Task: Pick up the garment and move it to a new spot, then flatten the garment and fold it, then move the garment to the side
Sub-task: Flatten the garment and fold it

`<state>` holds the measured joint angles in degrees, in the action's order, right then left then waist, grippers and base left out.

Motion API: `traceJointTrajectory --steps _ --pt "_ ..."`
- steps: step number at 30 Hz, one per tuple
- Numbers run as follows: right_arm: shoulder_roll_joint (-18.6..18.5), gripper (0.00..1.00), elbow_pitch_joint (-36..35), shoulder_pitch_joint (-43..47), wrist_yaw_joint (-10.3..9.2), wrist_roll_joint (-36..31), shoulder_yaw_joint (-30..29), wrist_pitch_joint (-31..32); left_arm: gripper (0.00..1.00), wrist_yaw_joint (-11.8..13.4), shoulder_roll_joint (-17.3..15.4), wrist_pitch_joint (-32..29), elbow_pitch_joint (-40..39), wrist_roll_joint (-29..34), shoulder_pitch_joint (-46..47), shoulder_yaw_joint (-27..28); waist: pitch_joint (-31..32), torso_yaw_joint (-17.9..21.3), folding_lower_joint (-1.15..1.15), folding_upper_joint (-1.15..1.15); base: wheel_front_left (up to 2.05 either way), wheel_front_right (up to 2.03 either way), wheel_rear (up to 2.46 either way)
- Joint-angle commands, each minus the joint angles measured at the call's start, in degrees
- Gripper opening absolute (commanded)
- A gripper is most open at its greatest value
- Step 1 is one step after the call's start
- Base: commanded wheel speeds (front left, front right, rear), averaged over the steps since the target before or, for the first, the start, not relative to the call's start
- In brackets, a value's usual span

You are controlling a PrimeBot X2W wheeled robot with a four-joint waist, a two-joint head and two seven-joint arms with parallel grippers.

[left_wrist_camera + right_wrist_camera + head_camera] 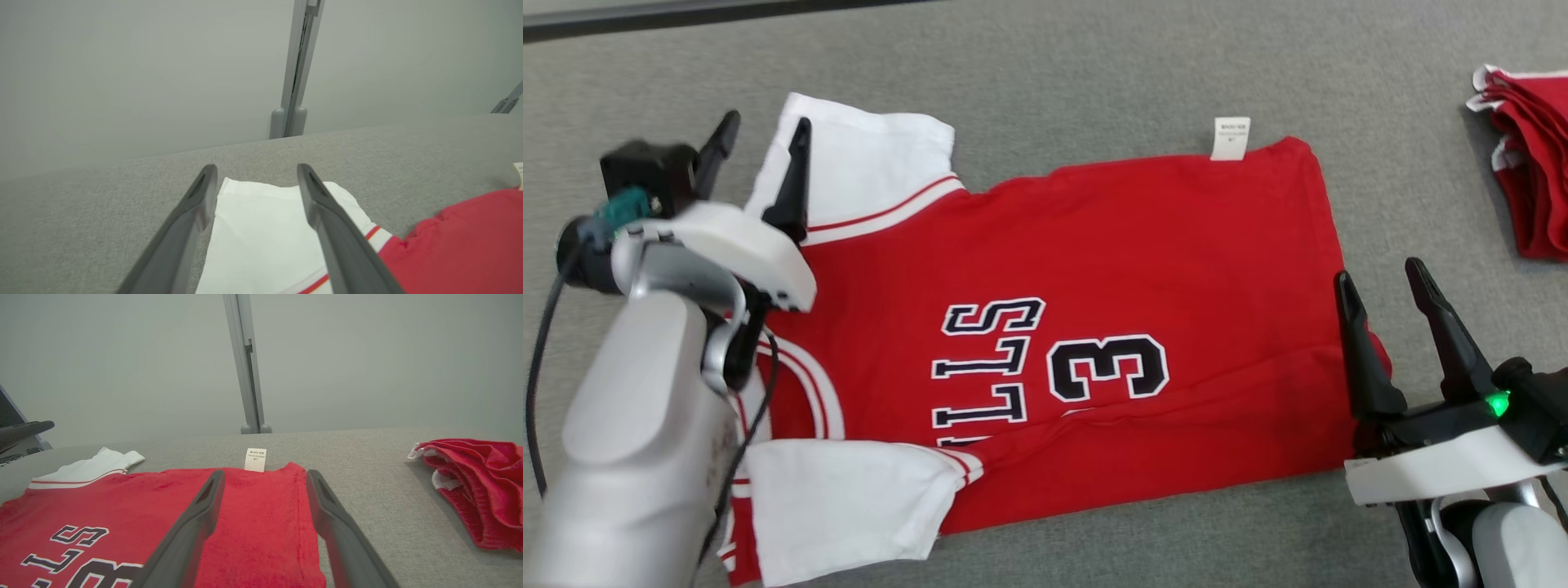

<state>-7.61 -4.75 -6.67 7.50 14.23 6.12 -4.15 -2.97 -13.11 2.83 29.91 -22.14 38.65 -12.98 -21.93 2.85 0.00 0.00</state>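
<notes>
Shirt: the red shirt (1094,269) lies spread out on the grey table (1094,65), with the printed side up. Its collar end is toward the robot's left and its hem is toward the right.
Print: a dark number 3 (1107,367) and dark letters (988,359), both with white outline, are in the middle of the shirt and lie sideways in the head view.
Far sleeve: the white far sleeve (866,163) with a red stripe lies flat at the far left corner of the shirt.
Near sleeve: the white near sleeve (841,506) is at the near left corner of the shirt, and its edge lies a little over the red body.
Tag: a small white tag (1231,137) sticks out from the far edge of the shirt, close to the hem, and rests on the table.
Left gripper: the left gripper (767,122) is over the far sleeve. Its jaws are released and grasp nothing. One finger is over the white cloth and the other is at the sleeve's outer edge. The tips do not touch the cloth.
Right gripper: the right gripper (1378,271) is at the hem of the shirt, near its middle. The jaws are released and empty. One finger is over the red cloth and the other is just beside the hem, over the table.
Pile: a pile (1531,163) of red cloth with white trim lies well apart from the shirt, beyond its hem.
</notes>
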Motion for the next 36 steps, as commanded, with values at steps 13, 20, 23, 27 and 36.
traceJointTrajectory --steps 13,20,23,27,36 --pt "0.94 1.00 4.36 -4.59 -0.02 1.60 2.83 -3.71 1.00 -2.38 -2.40 -6.10 27.92 -1.34 18.30 -0.16 -6.36 5.93 0.00 0.00 0.00 0.00 0.00" --pt "0.47 1.00 6.27 -6.10 -0.02 2.59 2.46 -4.26 0.00 -3.95 -1.84 -4.08 33.53 -1.44 22.32 -2.29 -5.96 6.13 0.00 0.00 0.00 0.00 0.00" --pt "-0.40 1.00 7.35 -7.84 -0.01 3.53 2.27 -4.57 0.00 -4.20 -1.62 -1.88 34.70 -1.41 23.26 -3.12 -5.38 6.04 0.00 0.00 0.00 0.00 0.00" --pt "-2.81 1.00 10.70 -12.34 -0.01 5.29 0.98 -4.77 0.00 -4.38 -0.78 0.97 35.76 -1.68 24.41 -3.90 -4.93 5.07 0.00 0.00 0.00 0.00 0.00" --pt "-7.24 1.00 25.48 -24.94 -0.01 9.81 3.17 -2.70 0.00 -4.49 3.07 6.05 36.75 -2.77 27.20 -5.80 -5.09 -0.21 0.00 0.00 0.00 0.00 0.00"
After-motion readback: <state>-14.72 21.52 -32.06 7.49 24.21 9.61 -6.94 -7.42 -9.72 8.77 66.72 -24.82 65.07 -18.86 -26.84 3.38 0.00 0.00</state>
